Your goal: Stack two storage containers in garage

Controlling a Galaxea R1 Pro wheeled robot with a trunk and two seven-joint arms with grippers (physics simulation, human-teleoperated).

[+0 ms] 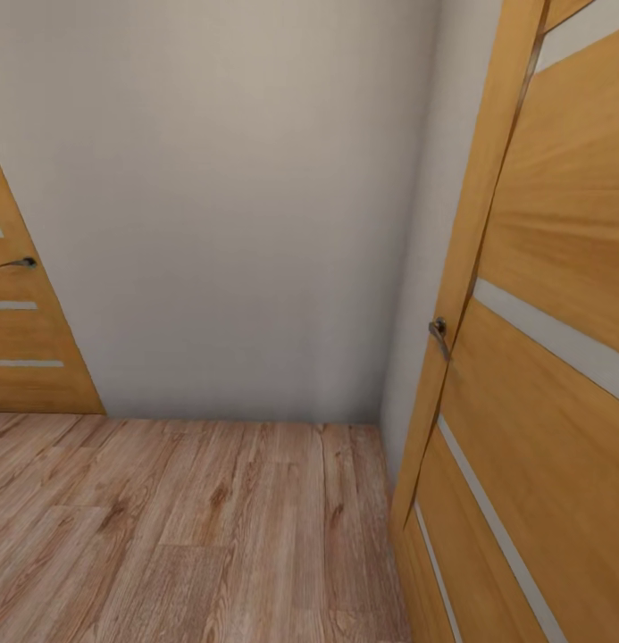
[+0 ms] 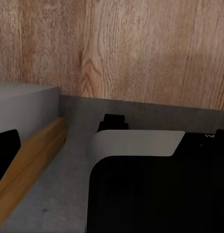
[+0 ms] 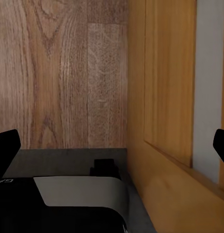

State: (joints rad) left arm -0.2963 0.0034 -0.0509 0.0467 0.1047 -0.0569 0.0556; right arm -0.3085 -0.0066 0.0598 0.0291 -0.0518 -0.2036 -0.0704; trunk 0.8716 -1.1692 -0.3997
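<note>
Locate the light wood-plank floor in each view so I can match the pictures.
Head view: the light wood-plank floor spans the lower part, below the plain white wall.
Left wrist view: the planks lie beyond the robot's black body.
Right wrist view: the planks run alongside the door.
Shared landmark: the orange wooden door with pale stripes, at the head view's right and beside the planks in the right wrist view.

Two wooden doors (image 1: 559,357) (each with glass strips), two metal handles (image 1: 439,335), one plank floor (image 1: 193,527)
</note>
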